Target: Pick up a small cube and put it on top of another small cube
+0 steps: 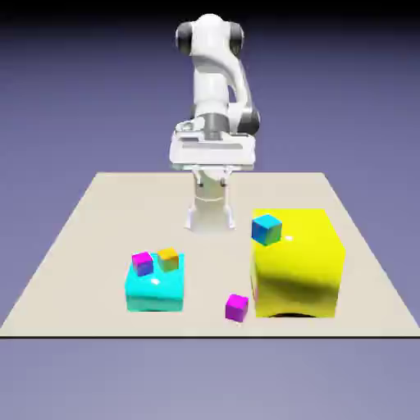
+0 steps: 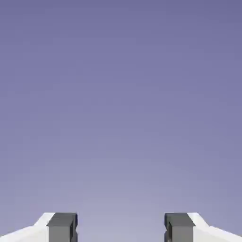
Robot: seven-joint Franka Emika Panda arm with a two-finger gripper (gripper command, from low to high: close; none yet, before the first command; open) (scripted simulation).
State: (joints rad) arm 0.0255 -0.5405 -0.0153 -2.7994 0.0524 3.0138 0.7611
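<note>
Several small cubes show in the exterior view. A magenta cube (image 1: 143,263) and an orange cube (image 1: 168,259) sit side by side on a big cyan block (image 1: 154,289). On the big yellow block (image 1: 299,267) rests a blue cube (image 1: 267,230), near its left edge. Another magenta cube (image 1: 237,307) lies on the table between the two blocks, near the front edge. My gripper (image 1: 212,179) hangs high above the table, well away from all cubes. In the hand view the gripper (image 2: 121,228) is open, with only the backdrop between its fingertips (image 2: 62,227).
The beige table (image 1: 90,238) carries the two big blocks, cyan toward the exterior view's left and yellow toward its right. The robot's base (image 1: 210,215) stands well in from the far edge, just behind the yellow block's left corner.
</note>
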